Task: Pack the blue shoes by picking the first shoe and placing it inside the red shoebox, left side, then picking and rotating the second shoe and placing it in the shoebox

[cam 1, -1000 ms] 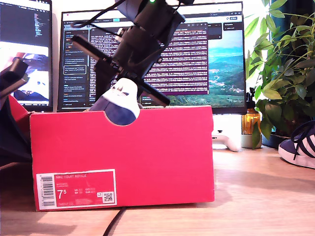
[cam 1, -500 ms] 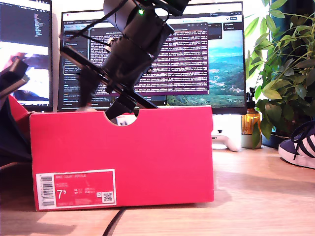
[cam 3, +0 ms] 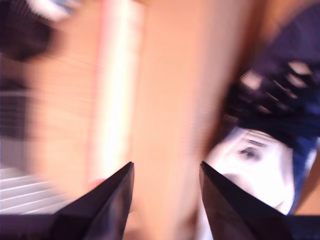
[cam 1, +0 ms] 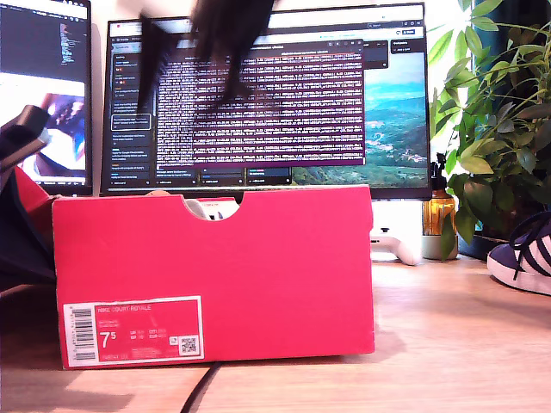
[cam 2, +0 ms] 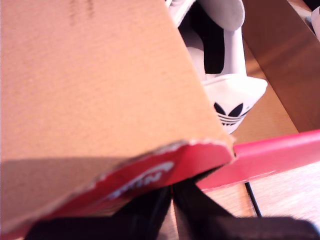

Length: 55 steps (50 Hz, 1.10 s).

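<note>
Already one blue shoe (cam 2: pixel 227 75) lies inside the red shoebox (cam 1: pixel 258 275), its white heel showing through the notch in the exterior view. I judge the first placing done; the next step needs a reach to the second shoe (cam 1: pixel 523 258), on the table at the exterior view's right, then a turn before placing. My second gripper (cam 3: pixel 166 192) has its jaws parted and empty, blurred above the box. My first gripper (cam 2: pixel 172 200) pinches a red cardboard flap (cam 2: pixel 100 100), a grasp only its wrist view shows
</note>
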### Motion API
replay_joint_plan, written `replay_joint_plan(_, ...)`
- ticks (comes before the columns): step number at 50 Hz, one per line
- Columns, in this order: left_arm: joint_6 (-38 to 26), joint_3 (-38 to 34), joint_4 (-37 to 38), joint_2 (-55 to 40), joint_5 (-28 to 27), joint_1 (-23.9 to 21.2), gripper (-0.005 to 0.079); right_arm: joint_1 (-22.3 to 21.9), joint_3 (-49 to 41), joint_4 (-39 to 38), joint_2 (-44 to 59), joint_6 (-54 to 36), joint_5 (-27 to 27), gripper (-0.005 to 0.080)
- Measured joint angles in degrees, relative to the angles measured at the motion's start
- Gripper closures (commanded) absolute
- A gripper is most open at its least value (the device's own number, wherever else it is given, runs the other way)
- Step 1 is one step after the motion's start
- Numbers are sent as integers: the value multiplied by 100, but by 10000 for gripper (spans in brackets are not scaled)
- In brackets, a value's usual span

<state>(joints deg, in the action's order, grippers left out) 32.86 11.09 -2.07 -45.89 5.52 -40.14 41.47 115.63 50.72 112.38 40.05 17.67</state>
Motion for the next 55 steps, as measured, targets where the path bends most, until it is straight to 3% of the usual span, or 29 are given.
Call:
replay_joint_plan(4, 0, 0, 0, 0, 0, 0, 762, -177, 385, 417, -83, 22, -160, 371)
replay_joint_plan(11, 0, 0, 0, 0, 0, 0, 762, -435, 791, 1290, -160, 520, -1226, 371)
replay_joint_plan(14, 0, 0, 2, 0, 0, 0, 762, -573, 802, 1707, -170, 1325, -1661, 372)
replay_joint_plan(23, 0, 0, 2, 0, 0, 0, 762, -942, 800, 2798, -170, 2474, -2789, 370)
replay_joint_plan(35, 0, 0, 2, 0, 0, 0, 762, -1268, 800, 2780, -170, 3040, -3235, 91)
replay_joint_plan(44, 0, 0, 2, 0, 0, 0, 762, -1506, 614, 2769, -369, 3335, -3698, 89)
replay_joint_plan(55, 0, 0, 2, 0, 0, 0, 762, -2079, -326, 2754, -1440, 3773, -3755, 89)
